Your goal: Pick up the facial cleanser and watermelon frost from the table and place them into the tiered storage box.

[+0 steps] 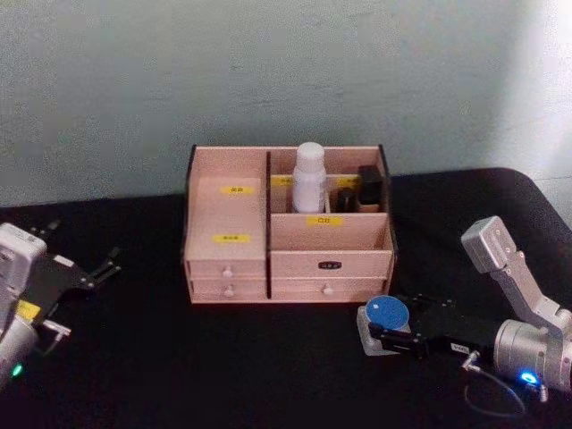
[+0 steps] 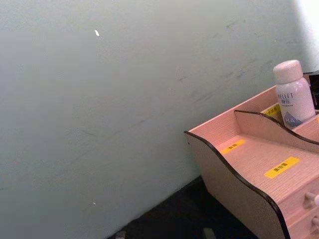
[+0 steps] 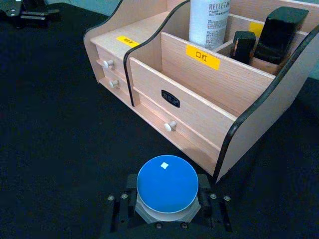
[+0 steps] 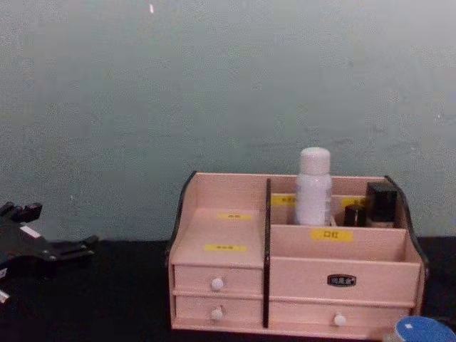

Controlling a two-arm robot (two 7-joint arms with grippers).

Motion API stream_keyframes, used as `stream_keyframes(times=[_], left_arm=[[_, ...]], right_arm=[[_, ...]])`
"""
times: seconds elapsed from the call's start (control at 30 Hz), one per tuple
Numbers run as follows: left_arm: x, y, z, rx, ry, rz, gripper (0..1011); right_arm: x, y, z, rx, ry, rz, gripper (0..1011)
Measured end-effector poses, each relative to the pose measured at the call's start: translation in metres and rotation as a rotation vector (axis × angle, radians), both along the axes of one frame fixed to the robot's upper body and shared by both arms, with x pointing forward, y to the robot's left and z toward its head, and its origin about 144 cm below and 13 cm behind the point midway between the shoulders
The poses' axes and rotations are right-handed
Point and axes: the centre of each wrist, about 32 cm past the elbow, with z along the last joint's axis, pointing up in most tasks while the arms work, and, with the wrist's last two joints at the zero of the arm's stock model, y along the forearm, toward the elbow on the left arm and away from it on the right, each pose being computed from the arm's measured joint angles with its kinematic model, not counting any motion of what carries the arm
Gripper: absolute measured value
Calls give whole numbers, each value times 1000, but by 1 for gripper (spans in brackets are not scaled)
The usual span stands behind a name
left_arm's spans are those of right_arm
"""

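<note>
The tiered storage box (image 1: 357,237) stands centrally, with the facial cleanser (image 1: 309,179) upright in a rear compartment. The left gripper (image 1: 87,243) idles wide at the left. The right gripper (image 1: 382,332) pinches the watermelon frost (image 3: 167,183) by the box's right front corner. Lifting could clip that wall, or its round sides may slip free.

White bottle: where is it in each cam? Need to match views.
Head: white bottle upper centre, in the tiered storage box.
Left wrist: bottle behind the box's stepped section.
Right wrist: bottle behind the yellow-labelled front compartment.
Chest: bottle right of centre, rising above the rim.
Landmark: black centre divider, just robot-left of it.
</note>
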Motion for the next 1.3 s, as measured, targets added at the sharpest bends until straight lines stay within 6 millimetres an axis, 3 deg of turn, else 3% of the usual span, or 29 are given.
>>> stream_keyframes(times=[0.67, 1.3], left_arm=[[0, 0, 0, 0, 0, 0, 1001], [0, 0, 0, 0, 0, 0, 1001]], right_arm=[[-1, -2, 0, 1, -10, 33, 722], [10, 6, 21, 83, -106, 191, 722]])
